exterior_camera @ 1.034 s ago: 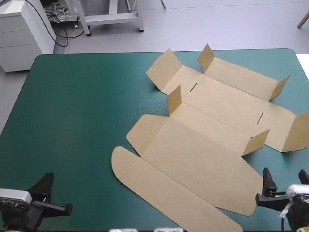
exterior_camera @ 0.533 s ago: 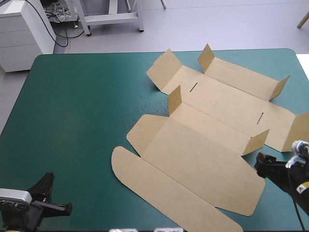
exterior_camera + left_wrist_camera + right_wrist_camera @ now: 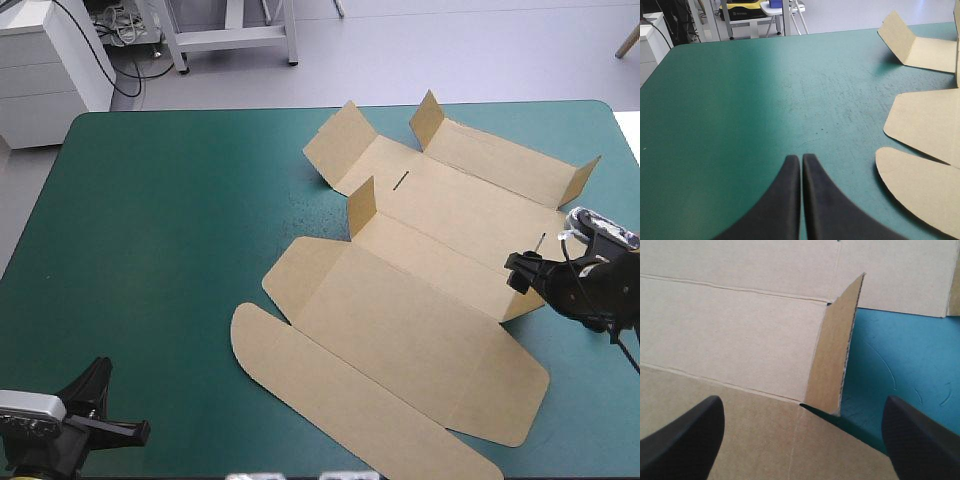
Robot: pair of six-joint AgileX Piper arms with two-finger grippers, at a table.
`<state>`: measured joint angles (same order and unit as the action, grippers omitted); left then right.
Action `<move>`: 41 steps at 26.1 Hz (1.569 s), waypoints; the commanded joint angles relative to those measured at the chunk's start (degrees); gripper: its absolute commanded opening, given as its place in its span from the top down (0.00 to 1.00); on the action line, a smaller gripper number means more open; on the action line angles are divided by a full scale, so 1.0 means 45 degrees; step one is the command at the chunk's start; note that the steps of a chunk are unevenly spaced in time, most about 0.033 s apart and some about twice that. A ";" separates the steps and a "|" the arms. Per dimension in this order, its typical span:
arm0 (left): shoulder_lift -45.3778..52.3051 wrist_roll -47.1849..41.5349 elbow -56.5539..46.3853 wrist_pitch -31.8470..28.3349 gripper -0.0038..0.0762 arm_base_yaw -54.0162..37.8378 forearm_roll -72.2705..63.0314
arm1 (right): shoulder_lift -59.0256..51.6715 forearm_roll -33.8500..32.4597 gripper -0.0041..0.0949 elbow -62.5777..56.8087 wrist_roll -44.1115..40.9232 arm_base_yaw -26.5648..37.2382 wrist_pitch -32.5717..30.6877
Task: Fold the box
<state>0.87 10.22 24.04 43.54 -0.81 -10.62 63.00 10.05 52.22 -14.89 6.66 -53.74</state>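
Observation:
The brown box (image 3: 420,270) lies as a flat cut sheet on the right half of the table, with several small flaps standing up. My right gripper (image 3: 530,275) hovers open over the sheet's right side. In the right wrist view a raised side flap (image 3: 832,350) stands just ahead of that gripper (image 3: 802,435), between the lines of its two fingers, with flat board under one finger and teal-green cover under the other. My left gripper (image 3: 105,405) rests shut at the table's near left corner, empty. In the left wrist view, my left gripper (image 3: 801,167) has the box's rounded lid flap (image 3: 920,185) off to its side.
The teal-green cover (image 3: 170,230) stretches wide to the left of the box. The table's right edge (image 3: 632,150) runs close beside the right arm. A raised corner flap (image 3: 900,37) stands at the box's far left end.
My right gripper has travelled from the table's near right corner away from me, up to the raised flap on the box's right side. The left arm and the box have stayed still.

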 commanded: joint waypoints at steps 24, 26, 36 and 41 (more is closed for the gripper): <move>0.0157 -0.0078 0.0289 -0.0974 0.96 0.0042 -0.0220 | 0.3492 0.2523 0.95 0.0655 0.1881 0.3097 -0.0647; 0.0157 -0.0078 0.0289 -0.0974 0.96 0.0042 -0.0220 | 0.3583 0.2523 0.98 0.0655 0.2093 0.3097 -0.0679; 0.0157 -0.0048 0.0289 -0.0974 0.96 0.0042 -0.0220 | 0.3633 0.3928 0.98 0.0655 0.3598 0.3097 -0.0565; 0.0157 -0.0028 0.0289 -0.0974 0.96 0.0042 -0.0220 | 0.3633 0.3905 0.98 0.0678 0.4270 0.3097 -0.0680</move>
<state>0.87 10.27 24.04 43.54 -0.81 -10.62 80.40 25.99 53.78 1.59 20.20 -57.29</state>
